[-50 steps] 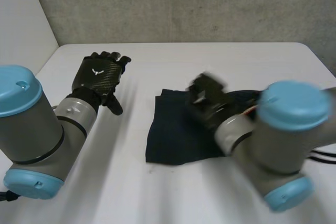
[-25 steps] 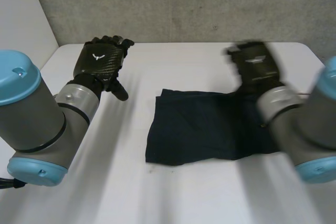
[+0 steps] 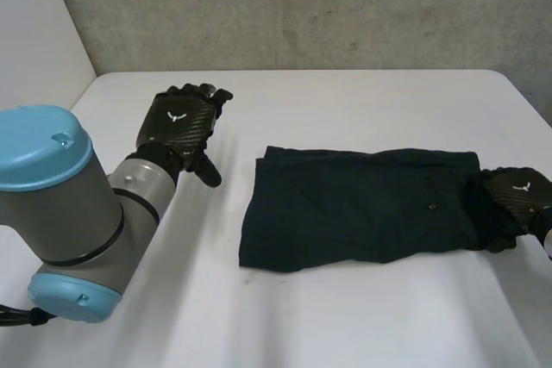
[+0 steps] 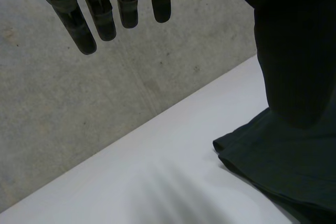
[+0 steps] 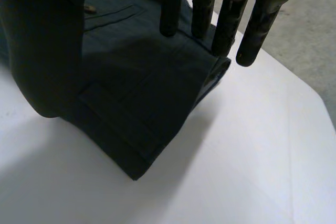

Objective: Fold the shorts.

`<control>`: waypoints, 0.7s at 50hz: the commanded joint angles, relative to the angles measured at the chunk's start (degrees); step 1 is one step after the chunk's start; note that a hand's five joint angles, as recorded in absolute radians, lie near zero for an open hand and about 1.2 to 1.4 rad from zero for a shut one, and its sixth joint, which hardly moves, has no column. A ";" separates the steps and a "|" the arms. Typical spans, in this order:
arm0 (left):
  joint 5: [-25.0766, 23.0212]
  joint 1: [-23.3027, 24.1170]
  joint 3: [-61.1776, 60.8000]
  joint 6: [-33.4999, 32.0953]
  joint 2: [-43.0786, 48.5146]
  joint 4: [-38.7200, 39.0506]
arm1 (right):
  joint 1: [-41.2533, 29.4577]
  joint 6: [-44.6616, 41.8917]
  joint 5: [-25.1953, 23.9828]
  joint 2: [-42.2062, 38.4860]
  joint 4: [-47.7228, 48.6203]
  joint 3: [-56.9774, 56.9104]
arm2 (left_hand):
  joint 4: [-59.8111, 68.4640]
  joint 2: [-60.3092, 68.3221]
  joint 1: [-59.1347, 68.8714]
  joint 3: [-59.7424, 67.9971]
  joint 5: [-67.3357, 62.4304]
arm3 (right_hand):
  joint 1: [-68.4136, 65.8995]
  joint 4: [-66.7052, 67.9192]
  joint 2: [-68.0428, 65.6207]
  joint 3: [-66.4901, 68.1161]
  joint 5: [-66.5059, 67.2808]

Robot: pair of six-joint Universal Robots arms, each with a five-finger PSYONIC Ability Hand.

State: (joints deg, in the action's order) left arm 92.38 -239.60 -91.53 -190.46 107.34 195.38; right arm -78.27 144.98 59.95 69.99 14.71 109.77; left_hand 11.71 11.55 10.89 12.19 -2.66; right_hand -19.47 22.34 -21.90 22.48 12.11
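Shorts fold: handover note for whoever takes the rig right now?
Left hand: open, empty, raised over the table to the left of the shorts.
Right hand: open, fingers straight, at the shorts' right end, nothing pinched.
Shorts: flat in a long rectangle mid-table, edges layered, so apparently folded once.
To do: the crosswise fold, end over end.

Bare lab-like test corner: white table, rough concrete wall.
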 commanded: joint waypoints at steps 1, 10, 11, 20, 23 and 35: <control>0.00 0.01 -0.31 0.00 0.24 0.00 | 0.49 0.48 -1.51 -1.97 1.19 -0.96 | -1.71 -1.55 -0.89 -2.19 2.66 | -9.62 6.75 -7.19 6.61 6.98; -0.09 0.01 -0.31 0.00 0.33 0.00 | 0.49 -0.05 -1.42 -4.43 1.37 -1.93 | -1.71 -1.55 -0.89 -2.19 2.66 | -16.34 13.47 -13.92 13.33 13.70; -0.09 0.01 -0.31 0.00 0.33 0.00 | 0.49 -0.14 -1.42 -4.69 1.37 -1.93 | -1.71 -1.55 -0.89 -2.19 2.66 | -17.68 14.81 -15.26 14.67 15.04; -0.09 0.01 -0.93 -0.09 0.33 0.09 | 1.54 -0.14 -1.33 -4.61 2.34 -2.81 | -1.71 -1.55 -0.89 -2.19 2.66 | -60.53 57.66 -58.10 57.52 57.89; -0.09 0.01 -0.93 -0.09 0.33 0.09 | 1.81 -0.40 -0.98 -4.08 2.42 -3.15 | -1.71 -1.55 -0.89 -2.19 2.66 | -60.53 57.66 -58.10 57.52 57.89; -0.09 -0.07 -1.02 -0.09 -0.29 0.09 | -14.34 -11.64 6.22 2.34 -2.40 -11.23 | -1.71 -1.55 -0.89 -2.19 2.66 | -60.53 57.66 -58.10 57.52 57.89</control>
State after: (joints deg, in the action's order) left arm 92.28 -239.60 -92.48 -190.55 107.34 195.51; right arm -81.18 139.68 61.97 69.68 15.28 103.43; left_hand 11.71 11.55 10.89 12.19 -2.66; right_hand -52.21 68.18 -67.23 67.84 54.08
